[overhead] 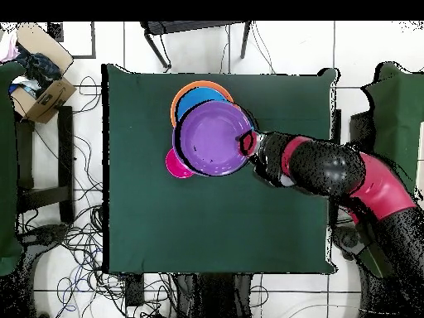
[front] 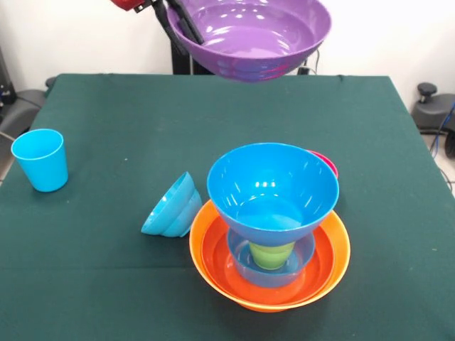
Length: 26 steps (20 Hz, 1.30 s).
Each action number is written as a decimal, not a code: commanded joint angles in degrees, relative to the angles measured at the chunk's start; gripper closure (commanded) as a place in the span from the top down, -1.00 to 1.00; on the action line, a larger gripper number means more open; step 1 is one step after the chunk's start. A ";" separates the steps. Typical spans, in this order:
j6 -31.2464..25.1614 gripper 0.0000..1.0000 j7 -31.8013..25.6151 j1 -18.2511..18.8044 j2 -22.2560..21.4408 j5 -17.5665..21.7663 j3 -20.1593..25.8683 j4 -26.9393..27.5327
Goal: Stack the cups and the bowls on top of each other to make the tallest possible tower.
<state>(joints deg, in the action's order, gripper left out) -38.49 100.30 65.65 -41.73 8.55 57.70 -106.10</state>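
My gripper (front: 183, 21) (overhead: 246, 142) is shut on the rim of a purple bowl (front: 256, 35) (overhead: 211, 137) and holds it high above the table. Below stands the tower: two nested orange bowls (front: 323, 266) (overhead: 184, 91), a small blue bowl (front: 302, 259), a lime green cup (front: 271, 254) and a big blue bowl (front: 272, 186) (overhead: 195, 98) on top. A pink-red bowl (front: 325, 163) (overhead: 174, 164) peeks out behind it. Another blue bowl (front: 173, 207) lies on its side left of the tower. A light blue cup (front: 40, 159) stands upright far left.
The dark green table (front: 106, 106) (overhead: 166, 224) ends close in front of the tower. A cardboard box (overhead: 37, 91) and cables lie on the floor beside the table. My arm (overhead: 331, 170) reaches in over the table's side edge.
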 commanded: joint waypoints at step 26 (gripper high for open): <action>-5.25 -1.00 3.77 -14.23 0.67 -2.77 -9.87 15.35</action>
<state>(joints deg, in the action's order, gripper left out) -38.51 100.30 54.98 -43.51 6.37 53.26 -94.22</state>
